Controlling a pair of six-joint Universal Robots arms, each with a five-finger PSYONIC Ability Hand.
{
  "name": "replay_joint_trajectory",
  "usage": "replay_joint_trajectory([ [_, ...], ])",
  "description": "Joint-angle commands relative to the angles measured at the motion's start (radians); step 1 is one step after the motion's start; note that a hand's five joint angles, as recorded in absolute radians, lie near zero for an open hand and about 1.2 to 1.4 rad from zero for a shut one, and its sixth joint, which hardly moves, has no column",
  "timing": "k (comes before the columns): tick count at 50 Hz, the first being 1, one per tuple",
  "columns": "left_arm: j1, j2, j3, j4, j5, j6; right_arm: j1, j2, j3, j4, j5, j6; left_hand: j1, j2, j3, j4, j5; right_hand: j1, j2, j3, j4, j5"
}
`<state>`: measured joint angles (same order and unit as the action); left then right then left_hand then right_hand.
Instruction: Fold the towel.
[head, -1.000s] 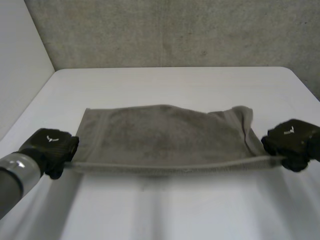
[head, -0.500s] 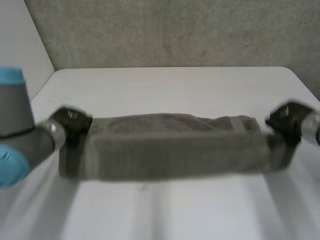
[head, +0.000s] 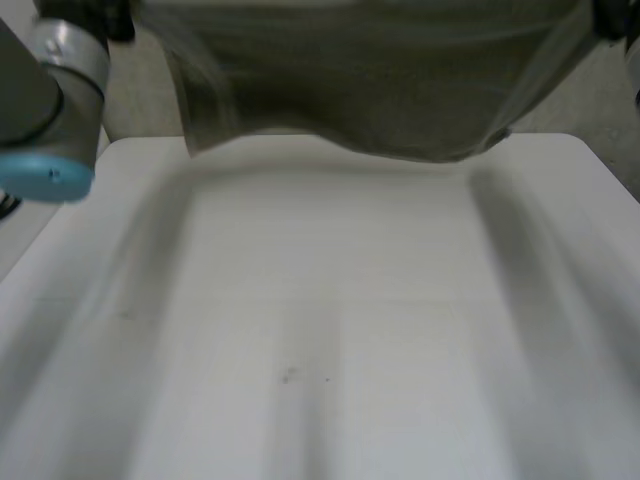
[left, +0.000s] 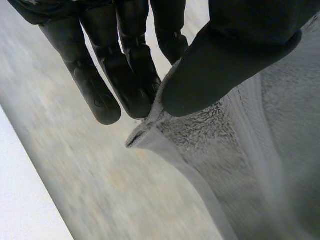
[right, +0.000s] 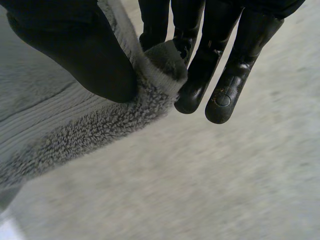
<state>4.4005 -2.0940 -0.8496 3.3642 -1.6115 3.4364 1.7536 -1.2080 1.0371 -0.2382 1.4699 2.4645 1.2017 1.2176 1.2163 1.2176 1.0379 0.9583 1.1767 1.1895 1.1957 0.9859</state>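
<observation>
The grey towel (head: 370, 90) hangs in the air above the far part of the white table (head: 320, 340), stretched between both raised arms, its lower edge sagging free. In the left wrist view my left hand (left: 235, 55) is shut on one upper corner of the towel (left: 260, 165), with the thumb pressing the cloth against the fingers (left: 130, 75). My right hand (right: 70, 45) pinches the other upper corner of the towel (right: 75, 135) the same way, thumb against fingers (right: 200, 65). A dark bit of my right hand (head: 612, 18) sits at the towel's right end in the head view.
My left arm (head: 55, 90), grey with a light-blue cap, reaches up at the table's left side. A grey wall (head: 590, 100) stands behind the table's far edge and a pale wall runs along its left.
Both hands have lifted the towel off the table, from low at its near edge up and away. The towel now hangs high, and both pinches have held.
</observation>
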Motion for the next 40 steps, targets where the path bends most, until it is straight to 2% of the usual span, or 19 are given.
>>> replay_joint_trajectory([
  [1, 0.010, 0.009, -0.346, 0.026, 0.022, 0.006, -0.009, 0.068, 0.211, 0.108, -0.120, -0.006, 0.195, 0.179, 0.180, 0.179, 0.184, 0.438, 0.220, 0.207, 0.201, 0.236],
  [10, 0.031, 0.009, -0.692, 0.073, 0.042, 0.018, -0.025, 0.097, 0.403, 0.161, -0.203, -0.030, 0.195, 0.179, 0.180, 0.179, 0.184, 0.438, 0.220, 0.207, 0.201, 0.236],
  [14, 0.045, 0.097, -0.850, 0.050, 0.038, 0.043, -0.082, 0.050, 0.494, 0.270, -0.250, -0.110, 0.195, 0.179, 0.180, 0.179, 0.184, 0.438, 0.220, 0.207, 0.201, 0.236],
  [16, 0.051, 0.155, -0.911, 0.032, 0.038, 0.061, -0.101, -0.025, 0.541, 0.406, -0.275, -0.172, 0.195, 0.179, 0.180, 0.179, 0.184, 0.438, 0.220, 0.207, 0.201, 0.236],
  [17, 0.063, 0.225, -0.969, -0.004, 0.038, 0.091, -0.101, -0.025, 0.541, 0.407, -0.275, -0.173, 0.195, 0.179, 0.180, 0.179, 0.184, 0.438, 0.220, 0.207, 0.201, 0.236],
  [18, 0.072, 0.289, -1.011, -0.043, 0.038, 0.116, -0.111, -0.069, 0.563, 0.498, -0.275, -0.209, 0.195, 0.179, 0.180, 0.179, 0.184, 0.438, 0.220, 0.207, 0.201, 0.236],
  [19, 0.073, 0.290, -1.011, -0.043, 0.038, 0.116, -0.111, -0.070, 0.563, 0.499, -0.275, -0.210, 0.195, 0.179, 0.180, 0.179, 0.184, 0.438, 0.220, 0.207, 0.201, 0.236],
  [22, 0.108, 0.512, -1.101, -0.246, 0.038, 0.162, -0.179, -0.210, 0.645, 0.820, -0.283, -0.368, 0.195, 0.179, 0.180, 0.179, 0.184, 0.438, 0.220, 0.207, 0.201, 0.236],
  [23, 0.108, 0.512, -1.102, -0.247, 0.038, 0.162, -0.180, -0.211, 0.646, 0.821, -0.283, -0.369, 0.195, 0.179, 0.180, 0.179, 0.184, 0.438, 0.220, 0.207, 0.201, 0.236],
  [25, 0.123, 0.601, -1.118, -0.449, 0.047, 0.173, -0.262, -0.293, 0.705, 0.972, -0.293, -0.513, 0.195, 0.179, 0.180, 0.179, 0.184, 0.438, 0.220, 0.207, 0.201, 0.236],
  [26, 0.123, 0.601, -1.118, -0.450, 0.047, 0.173, -0.263, -0.294, 0.705, 0.973, -0.293, -0.513, 0.195, 0.179, 0.180, 0.179, 0.184, 0.438, 0.220, 0.207, 0.201, 0.236],
  [27, 0.125, 0.624, -1.117, -0.539, 0.050, 0.172, -0.293, -0.314, 0.713, 0.997, -0.302, -0.560, 0.195, 0.179, 0.180, 0.179, 0.184, 0.438, 0.220, 0.207, 0.201, 0.236],
  [29, 0.126, 0.629, -1.106, -0.580, 0.056, 0.170, -0.316, -0.320, 0.715, 0.985, -0.316, -0.585, 0.195, 0.179, 0.180, 0.179, 0.184, 0.438, 0.220, 0.207, 0.201, 0.236],
  [31, 0.129, 0.626, -1.100, -0.569, 0.067, 0.170, -0.318, -0.321, 0.710, 0.959, -0.326, -0.572, 0.195, 0.179, 0.180, 0.179, 0.184, 0.438, 0.220, 0.207, 0.201, 0.236],
  [34, 0.128, 0.598, -1.074, -0.490, 0.082, 0.168, -0.319, -0.292, 0.681, 0.873, -0.338, -0.490, 0.195, 0.179, 0.180, 0.179, 0.184, 0.438, 0.220, 0.207, 0.201, 0.236],
  [36, 0.116, 0.478, -1.025, -0.383, 0.081, 0.176, -0.284, -0.178, 0.632, 0.777, -0.324, -0.408, 0.195, 0.179, 0.180, 0.179, 0.184, 0.438, 0.220, 0.207, 0.201, 0.236],
  [37, 0.116, 0.477, -1.025, -0.382, 0.081, 0.176, -0.284, -0.177, 0.632, 0.777, -0.324, -0.407, 0.195, 0.179, 0.180, 0.179, 0.184, 0.438, 0.220, 0.207, 0.201, 0.236],
  [40, 0.106, 0.352, -0.939, -0.304, 0.073, 0.175, -0.179, -0.078, 0.545, 0.714, -0.289, -0.334, 0.195, 0.179, 0.180, 0.179, 0.184, 0.438, 0.220, 0.207, 0.201, 0.236],
])
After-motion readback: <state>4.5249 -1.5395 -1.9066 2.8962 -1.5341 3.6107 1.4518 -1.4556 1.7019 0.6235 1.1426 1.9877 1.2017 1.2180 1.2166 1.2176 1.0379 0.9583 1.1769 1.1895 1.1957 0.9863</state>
